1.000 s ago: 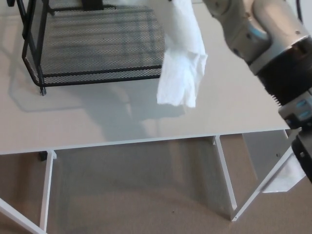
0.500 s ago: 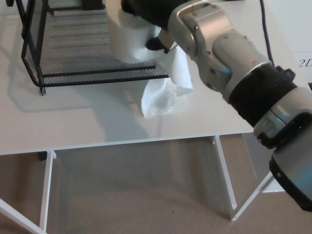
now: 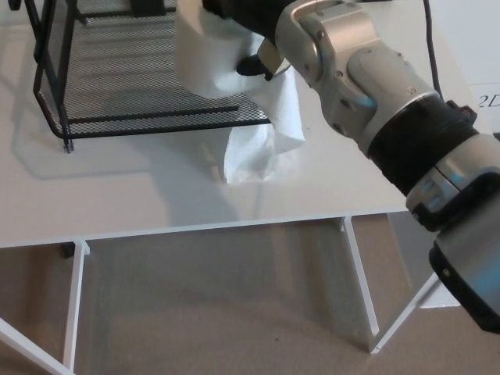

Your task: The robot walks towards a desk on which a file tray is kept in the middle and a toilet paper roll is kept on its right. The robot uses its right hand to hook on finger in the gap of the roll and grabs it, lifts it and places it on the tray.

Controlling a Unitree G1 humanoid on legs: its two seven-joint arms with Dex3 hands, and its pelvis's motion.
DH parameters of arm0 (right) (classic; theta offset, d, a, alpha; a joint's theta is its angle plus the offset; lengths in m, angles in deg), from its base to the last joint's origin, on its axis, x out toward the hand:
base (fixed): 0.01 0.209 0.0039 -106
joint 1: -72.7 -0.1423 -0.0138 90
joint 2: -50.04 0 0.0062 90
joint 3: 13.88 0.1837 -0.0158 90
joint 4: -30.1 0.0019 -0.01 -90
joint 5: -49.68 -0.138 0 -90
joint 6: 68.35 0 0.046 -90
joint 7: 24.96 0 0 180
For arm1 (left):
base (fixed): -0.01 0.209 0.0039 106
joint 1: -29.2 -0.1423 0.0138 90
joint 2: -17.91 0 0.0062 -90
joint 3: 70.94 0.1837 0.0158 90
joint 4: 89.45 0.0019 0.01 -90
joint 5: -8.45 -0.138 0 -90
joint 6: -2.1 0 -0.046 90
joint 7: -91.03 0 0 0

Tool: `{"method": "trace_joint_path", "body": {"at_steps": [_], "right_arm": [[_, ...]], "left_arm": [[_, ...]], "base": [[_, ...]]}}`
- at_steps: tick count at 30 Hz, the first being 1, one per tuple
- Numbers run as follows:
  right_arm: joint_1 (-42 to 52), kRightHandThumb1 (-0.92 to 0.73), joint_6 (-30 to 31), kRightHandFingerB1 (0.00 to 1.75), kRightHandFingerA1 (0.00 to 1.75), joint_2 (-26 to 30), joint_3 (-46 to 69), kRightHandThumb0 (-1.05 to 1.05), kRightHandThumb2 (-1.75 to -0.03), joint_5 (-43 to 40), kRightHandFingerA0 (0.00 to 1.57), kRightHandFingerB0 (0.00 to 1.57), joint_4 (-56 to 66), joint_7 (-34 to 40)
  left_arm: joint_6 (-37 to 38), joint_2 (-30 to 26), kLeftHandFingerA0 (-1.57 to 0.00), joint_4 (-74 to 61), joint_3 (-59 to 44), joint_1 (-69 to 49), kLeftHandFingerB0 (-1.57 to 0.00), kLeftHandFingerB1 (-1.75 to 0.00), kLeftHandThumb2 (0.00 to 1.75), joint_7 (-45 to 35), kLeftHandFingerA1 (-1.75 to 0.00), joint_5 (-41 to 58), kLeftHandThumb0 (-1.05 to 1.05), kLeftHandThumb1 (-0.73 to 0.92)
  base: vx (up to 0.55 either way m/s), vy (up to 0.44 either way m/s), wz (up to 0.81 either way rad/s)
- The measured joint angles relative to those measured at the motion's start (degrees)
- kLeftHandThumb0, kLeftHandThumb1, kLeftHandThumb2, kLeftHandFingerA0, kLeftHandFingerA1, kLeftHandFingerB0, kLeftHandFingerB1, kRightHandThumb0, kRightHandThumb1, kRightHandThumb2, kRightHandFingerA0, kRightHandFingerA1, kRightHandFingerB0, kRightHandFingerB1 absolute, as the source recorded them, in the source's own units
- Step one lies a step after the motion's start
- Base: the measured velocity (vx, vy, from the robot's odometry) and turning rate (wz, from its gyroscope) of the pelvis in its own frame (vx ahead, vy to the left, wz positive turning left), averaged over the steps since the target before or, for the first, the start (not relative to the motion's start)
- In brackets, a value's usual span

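Roll at the tray's front right corner

Carpet (image 3: 211, 312) fills the nearest ground, seen between the white legs (image 3: 76, 305) under the tabletop (image 3: 117, 195). On the pale tabletop, just in front of the tray, lies the crumpled end of a loose paper tail (image 3: 251, 152), which runs up over the tray's front edge to the roll. The black mesh file tray (image 3: 109, 78) stands behind it, toward the left, with its far part cut off by the frame. The toilet paper roll (image 3: 201, 58) sits over the tray's front right corner (whether it rests on the mesh or hangs just above it cannot be told). The right forearm (image 3: 367, 86), grey and black, reaches in from the lower right. The right hand (image 3: 244, 19) is closed on the roll from above and behind, with one dark fingertip (image 3: 251, 65) showing against the roll's right side.
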Motion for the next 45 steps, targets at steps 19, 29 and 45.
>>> {"method": "trace_joint_path", "body": {"at_steps": [19,29,45], "right_arm": [[-10.2,-0.5,0.1,0.45,0.63,0.0,-2.4,-0.83,-0.96,0.0,0.06,0.01,-5.0,-14.2],[-14.0,-0.59,-0.3,0.31,0.54,4.4,2.8,-0.98,-0.9,-2.3,0.07,0.05,-0.8,-20.8],[-13.1,-0.57,-0.8,0.29,0.47,29.0,24.4,-0.86,-1.01,-13.0,0.0,0.0,19.4,-31.9]], "left_arm": [[0.0,0.0,-0.32,0.6,0.7,0.2,-0.07,-0.86,0.9,0.0,-0.92,-0.7,-1.05,0.92],[0.0,0.0,-0.3,1.0,0.6,-0.1,-0.1,-0.8,0.87,0.1,-0.86,-0.9,-1.05,0.92],[0.0,0.0,-0.34,1.5,0.3,-1.4,-0.08,-0.76,0.84,0.1,-0.89,-0.8,-1.05,0.92]], "base": [[0.0,0.0,0.0],[0.0,0.0,0.0],[0.0,0.0,0.0]]}}
